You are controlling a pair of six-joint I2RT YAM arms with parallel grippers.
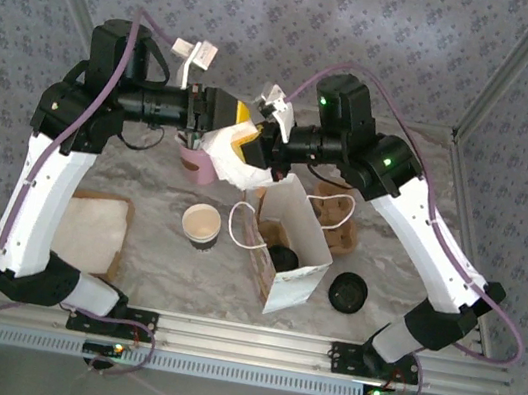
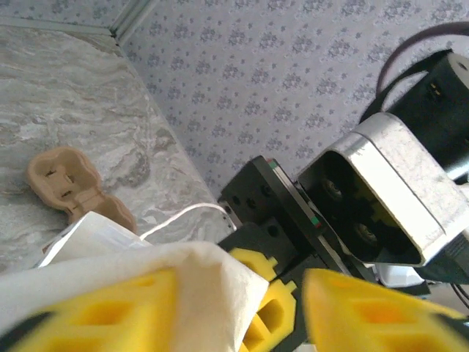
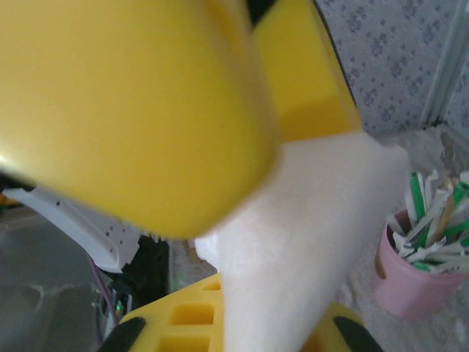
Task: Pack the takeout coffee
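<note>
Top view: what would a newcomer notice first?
The two arms meet in mid-air above the table's far middle: the right gripper is shut on a white napkin, with the left gripper open beside it. Below them stands an open white bag, with an unlidded cup to its left and a black lid to its right.

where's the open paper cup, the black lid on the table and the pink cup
paper cup [image 1: 202, 222], top view, its cream inside
black lid [image 1: 348, 292], top view, its middle
pink cup [image 3: 407, 287], right wrist view, its outer wall
</note>
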